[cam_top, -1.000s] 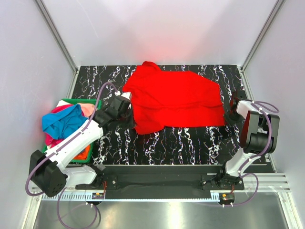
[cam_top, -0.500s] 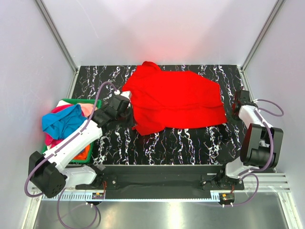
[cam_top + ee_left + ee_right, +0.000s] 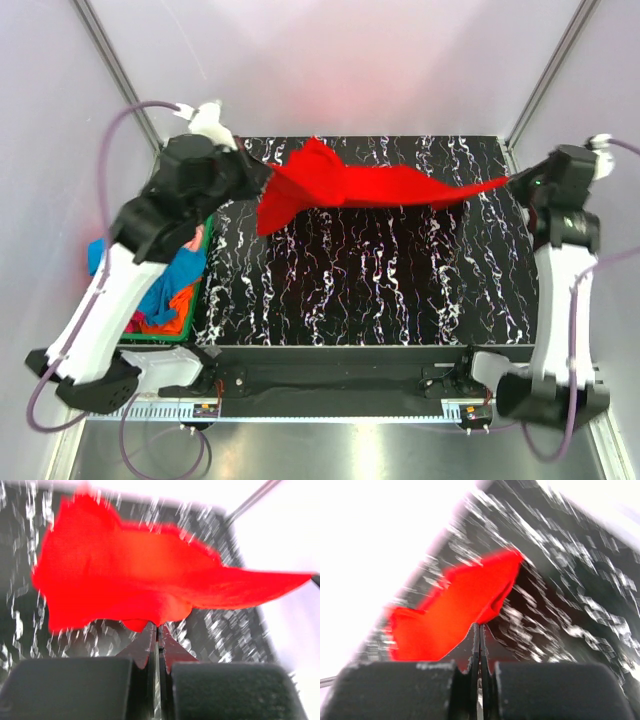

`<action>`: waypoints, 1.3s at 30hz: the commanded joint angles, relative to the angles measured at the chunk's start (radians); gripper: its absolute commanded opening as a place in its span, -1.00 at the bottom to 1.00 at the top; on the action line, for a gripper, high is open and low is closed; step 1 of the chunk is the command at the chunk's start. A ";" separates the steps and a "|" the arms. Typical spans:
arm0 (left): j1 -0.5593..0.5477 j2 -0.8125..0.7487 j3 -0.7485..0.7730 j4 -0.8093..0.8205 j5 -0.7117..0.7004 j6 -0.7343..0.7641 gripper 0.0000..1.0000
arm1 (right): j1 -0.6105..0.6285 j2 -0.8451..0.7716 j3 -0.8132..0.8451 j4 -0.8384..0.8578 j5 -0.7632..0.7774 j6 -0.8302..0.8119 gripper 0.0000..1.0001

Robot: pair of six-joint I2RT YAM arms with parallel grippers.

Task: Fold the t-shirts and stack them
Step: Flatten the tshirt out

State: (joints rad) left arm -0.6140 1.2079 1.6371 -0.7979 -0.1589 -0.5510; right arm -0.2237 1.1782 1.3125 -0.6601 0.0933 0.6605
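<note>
Your left gripper (image 3: 258, 173) at 10 o'clock and right gripper (image 3: 517, 181) at 2 o'clock each pinch an edge of the red t-shirt (image 3: 370, 186), slung aloft over the table's (image 3: 380, 295) far half: light, limp, sagging cloth, best gripped at corners.

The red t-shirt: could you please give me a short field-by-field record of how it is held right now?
item: red t-shirt
state: unfolded, stretched in the air over the table
left gripper: shut on one end of it
right gripper: shut on the opposite end
other shirts: blue and orange, heaped beside the table's left edge
fold: not yet begun
</note>
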 commanded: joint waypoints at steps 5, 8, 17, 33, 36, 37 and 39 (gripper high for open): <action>-0.001 -0.165 0.207 0.009 0.103 -0.035 -1.00 | -0.005 -0.339 0.226 -0.113 -0.058 -0.039 -1.00; -0.001 -0.269 0.213 0.046 0.202 -0.099 -1.00 | -0.005 -0.449 0.307 -0.154 -0.040 -0.029 -1.00; 0.000 -0.329 0.305 0.045 0.309 -0.162 -1.00 | -0.005 -0.459 0.461 -0.260 -0.118 -0.007 -1.00; 0.095 0.152 0.525 0.026 -0.150 0.174 -1.00 | -0.005 -0.036 0.342 0.089 -0.282 -0.038 -1.00; 0.181 0.250 0.582 0.034 -0.096 0.155 -1.00 | -0.005 0.066 0.436 0.094 -0.274 -0.058 -1.00; 0.222 0.272 0.598 0.040 -0.076 0.148 -1.00 | -0.005 0.089 0.461 0.096 -0.270 -0.068 -1.00; 0.269 0.327 0.662 0.042 -0.029 0.114 -1.00 | -0.005 0.147 0.528 0.093 -0.273 -0.076 -1.00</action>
State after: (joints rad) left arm -0.4084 1.5242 2.1769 -0.8249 -0.2382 -0.4206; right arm -0.2237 1.3106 1.7184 -0.6590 -0.1528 0.6216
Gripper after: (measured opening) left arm 0.012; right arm 0.010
